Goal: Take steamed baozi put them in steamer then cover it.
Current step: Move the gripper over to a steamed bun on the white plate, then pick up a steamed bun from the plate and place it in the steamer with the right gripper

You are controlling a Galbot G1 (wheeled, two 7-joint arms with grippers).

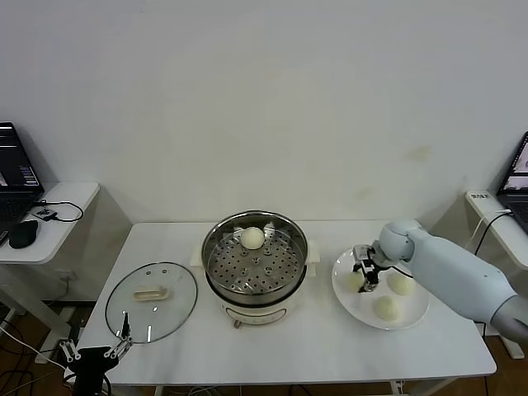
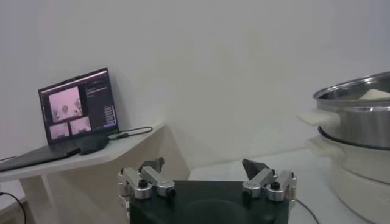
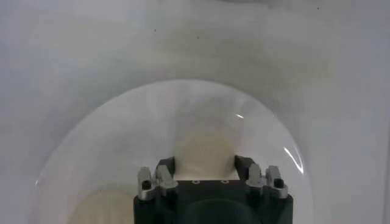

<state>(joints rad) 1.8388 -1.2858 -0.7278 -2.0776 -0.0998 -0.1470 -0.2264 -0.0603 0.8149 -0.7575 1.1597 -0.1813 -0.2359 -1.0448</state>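
Observation:
The steamer (image 1: 213, 262) stands at the table's middle, uncovered, with one baozi (image 1: 252, 238) on its perforated tray. The cover (image 1: 175, 312) lies flat on the table to its left. On the white plate (image 1: 360, 311) to the right lie two free baozi (image 1: 401, 284) (image 1: 385, 308). My right gripper (image 1: 363, 277) is down on the plate's left side, shut on a third baozi (image 3: 204, 145), which fills the gap between the fingers (image 3: 163, 168). My left gripper (image 1: 99, 342) hangs open at the table's front left corner, holding nothing (image 2: 204, 165). The steamer (image 2: 359, 125) shows at the edge of the left wrist view.
A side table at the left carries a laptop (image 1: 12, 177) and a mouse (image 1: 23, 233); the same laptop (image 2: 76, 109) appears in the left wrist view. Another laptop (image 1: 518, 177) sits on a stand at the right. A white wall is behind the table.

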